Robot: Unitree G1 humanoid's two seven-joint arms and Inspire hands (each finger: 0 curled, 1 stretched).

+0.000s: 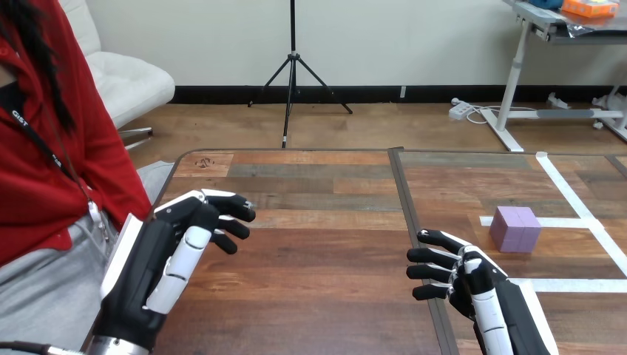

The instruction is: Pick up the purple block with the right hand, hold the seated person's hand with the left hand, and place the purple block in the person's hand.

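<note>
I judge nothing done yet: the purple block (516,228) sits untouched on the tabletop (318,244), just right of and beyond my right hand (473,285), whose fingers (432,256) are loosely spread and empty, like my left hand's (174,255).

The purple block (515,228) sits on the right part of the table (325,244), on a strip of white tape (573,222) (the strip shows on both sides of it). The right hand (473,285) is near the block, to its lower left, with its fingers (436,238) spread and empty. The left hand (159,259) hangs over the table's left edge, relaxed and empty, just beside the seated person (44,170).
</note>
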